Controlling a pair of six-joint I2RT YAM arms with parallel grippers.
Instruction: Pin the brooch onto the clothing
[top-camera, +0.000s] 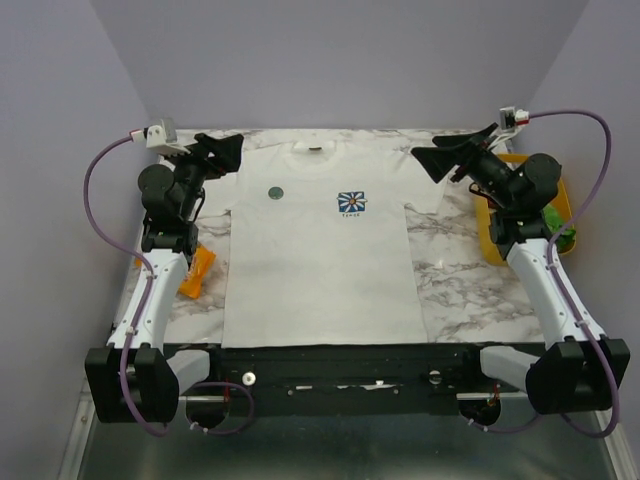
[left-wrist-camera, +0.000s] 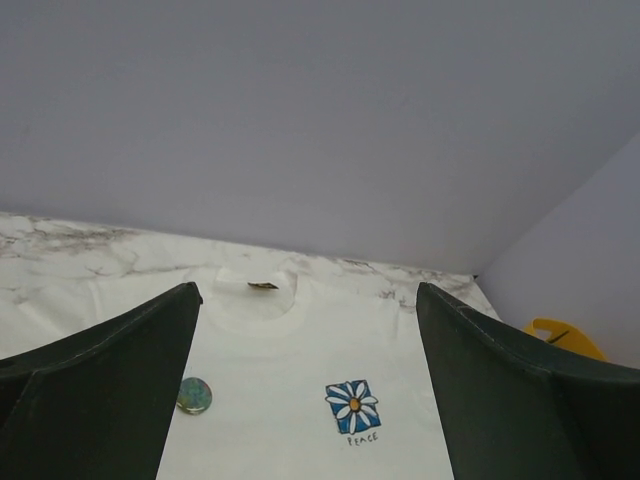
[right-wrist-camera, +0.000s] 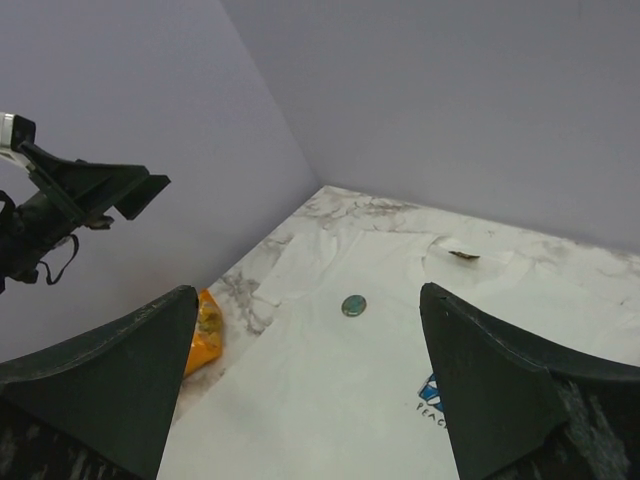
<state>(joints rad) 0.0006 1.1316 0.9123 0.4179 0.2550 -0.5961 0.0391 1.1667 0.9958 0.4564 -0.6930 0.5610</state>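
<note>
The left fingers (left-wrist-camera: 100, 390) stand spread wide and hold nothing, raised above one sleeve of the T-shirt (top-camera: 320, 280). The right fingers (right-wrist-camera: 520, 390) are just as wide apart and empty, raised over the opposite sleeve. The T-shirt lies flat on the surface (top-camera: 455, 270) between the two pairs. The brooch (top-camera: 275, 192) sits on its chest, nearer the left fingers and touched by neither pair. The blue flower print (top-camera: 351, 203) lies beside it, toward the right fingers.
</note>
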